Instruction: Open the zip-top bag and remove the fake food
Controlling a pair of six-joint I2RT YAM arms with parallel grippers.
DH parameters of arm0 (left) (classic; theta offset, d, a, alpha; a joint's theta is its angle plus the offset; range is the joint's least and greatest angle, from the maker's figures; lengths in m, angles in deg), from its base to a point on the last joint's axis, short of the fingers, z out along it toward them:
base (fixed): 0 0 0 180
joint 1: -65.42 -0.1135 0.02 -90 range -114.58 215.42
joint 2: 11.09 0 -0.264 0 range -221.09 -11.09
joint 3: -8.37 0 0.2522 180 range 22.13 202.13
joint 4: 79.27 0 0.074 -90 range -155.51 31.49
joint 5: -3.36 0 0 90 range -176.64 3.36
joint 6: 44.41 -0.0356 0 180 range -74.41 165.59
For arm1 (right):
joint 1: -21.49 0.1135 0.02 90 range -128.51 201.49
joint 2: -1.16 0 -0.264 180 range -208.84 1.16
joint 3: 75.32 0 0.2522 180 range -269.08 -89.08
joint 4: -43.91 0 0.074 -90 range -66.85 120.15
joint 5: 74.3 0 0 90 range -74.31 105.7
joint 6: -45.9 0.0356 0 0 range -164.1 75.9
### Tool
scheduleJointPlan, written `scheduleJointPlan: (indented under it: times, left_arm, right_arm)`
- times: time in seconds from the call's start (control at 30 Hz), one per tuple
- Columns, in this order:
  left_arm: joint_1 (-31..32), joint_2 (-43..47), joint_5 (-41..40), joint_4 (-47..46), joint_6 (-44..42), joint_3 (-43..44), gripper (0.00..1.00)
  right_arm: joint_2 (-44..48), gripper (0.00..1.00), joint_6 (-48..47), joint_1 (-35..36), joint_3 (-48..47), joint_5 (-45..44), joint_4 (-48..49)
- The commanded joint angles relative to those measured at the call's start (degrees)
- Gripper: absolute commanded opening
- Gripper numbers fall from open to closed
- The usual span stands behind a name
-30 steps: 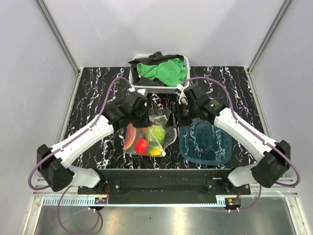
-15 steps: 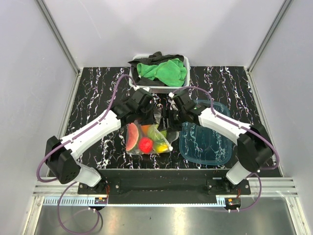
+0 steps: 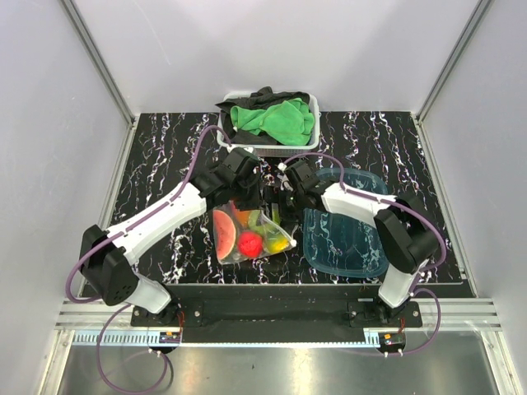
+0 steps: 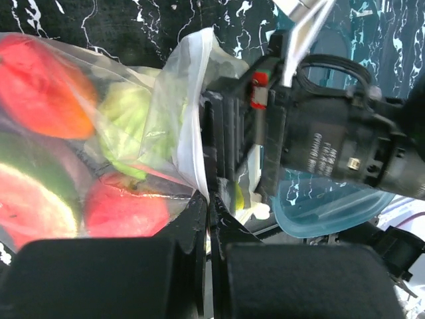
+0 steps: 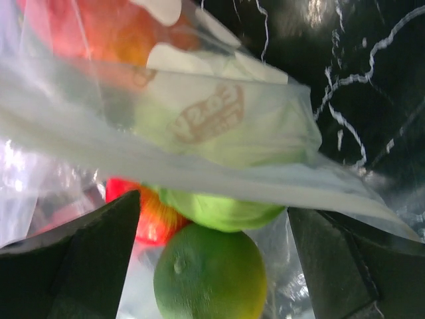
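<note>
Two grippers meet at the mouth of the zip-top bag (image 4: 189, 119): left gripper (image 4: 209, 222) pinches its edge; right gripper (image 5: 212, 266), spread wide, faces the fake food (image 5: 226, 126) directly ahead.

Findings: the site was a robotics laboratory test cell, not a home or shop. Plain pale wall panels (image 3: 272, 49) enclosed three sides, framed by aluminium posts (image 3: 97, 70) at the upper left and upper right of the frame. A left arm (image 3: 160, 218) and right arm (image 3: 354, 202), both white, were bolted to a black base plate (image 3: 272, 304) at the lower edge, with purple cables (image 3: 99, 355) exposed. The black marbled bench (image 3: 156, 140) carried staged props: plastic fake food (image 3: 249, 243) in a zip-top bag (image 3: 265, 220).
</note>
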Motion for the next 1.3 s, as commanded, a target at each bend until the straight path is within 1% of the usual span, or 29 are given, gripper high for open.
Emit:
scheduleJointPlan:
  times: [0.0,0.07,0.17,0.27,0.3,0.4,0.43,0.5,0.53,0.6,0.63,0.83,0.97,1.0,1.17,1.2,1.27]
  left_arm:
    - [0.08,-0.41,4.47,-5.10,0.64,1.53,0.00]
    - [0.08,-0.32,4.57,-5.28,0.90,0.91,0.00]
    - [0.08,0.64,4.04,-5.63,1.17,0.03,0.00]
    - [0.08,1.70,2.90,-5.46,1.17,-0.76,0.00]
    - [0.08,1.96,2.03,-5.54,1.34,-1.02,0.00]
    - [-0.18,3.19,0.62,-5.45,1.79,-2.25,0.00]
    - [-0.35,3.71,0.35,-5.37,1.79,-2.60,0.00]
    - [-0.88,4.07,0.09,-5.45,1.79,-3.39,0.00]
    - [-1.06,4.25,0.00,-5.45,1.70,-3.57,0.00]
    - [-1.85,4.69,-0.09,-5.45,1.61,-4.27,0.00]
    - [-2.02,4.86,-0.27,-5.54,1.44,-4.54,0.00]
    - [-3.17,6.62,-0.36,-5.72,0.47,-6.30,0.00]
    - [-3.96,8.28,-0.18,-5.63,-0.32,-6.91,0.00]
    - [-4.48,8.90,0.17,-5.54,-0.85,-7.61,0.00]
    - [-5.01,10.40,0.52,-5.54,-0.94,-9.63,0.00]
    - [-5.01,10.66,0.61,-5.54,-0.94,-9.81,0.00]
    - [-5.28,10.75,1.31,-5.63,-1.11,-10.16,0.00]
  right_arm:
    - [-2.73,1.00,-1.05,0.23,-0.57,0.71,6.55]
    - [-3.53,0.98,-0.87,0.23,-1.45,0.01,6.90]
    - [-4.67,0.87,-0.78,0.15,-2.24,-0.51,6.99]
    - [-3.98,0.71,-0.61,0.32,-2.50,0.09,7.60]
    - [-3.45,0.61,-0.43,0.24,-2.85,0.36,7.35]
    - [-0.55,0.47,-0.08,0.32,-3.29,0.36,6.56]
    - [0.06,0.38,-0.25,0.32,-3.47,0.36,5.94]
    - [1.65,0.31,-0.69,0.32,-4.69,0.80,3.49]
    - [2.44,0.23,-1.04,0.24,-5.14,1.50,1.82]
    - [3.23,0.19,-1.22,0.32,-6.10,1.85,0.58]
    - [4.02,0.14,-1.74,0.32,-6.45,1.94,-0.90]
    - [6.57,0.06,-5.17,0.76,-10.14,2.56,-7.58]
    - [8.07,0.06,-8.16,0.85,-12.17,0.81,-12.95]
    - [10.33,0.06,-9.38,0.85,-13.13,-2.51,-16.53]
    - [14.21,0.08,-10.36,0.06,-16.74,-10.95,-23.49]
    - [15.35,0.08,-10.80,-1.07,-17.35,-11.67,-26.29]
    - [16.94,0.08,-11.41,-2.48,-18.06,-12.29,-28.24]
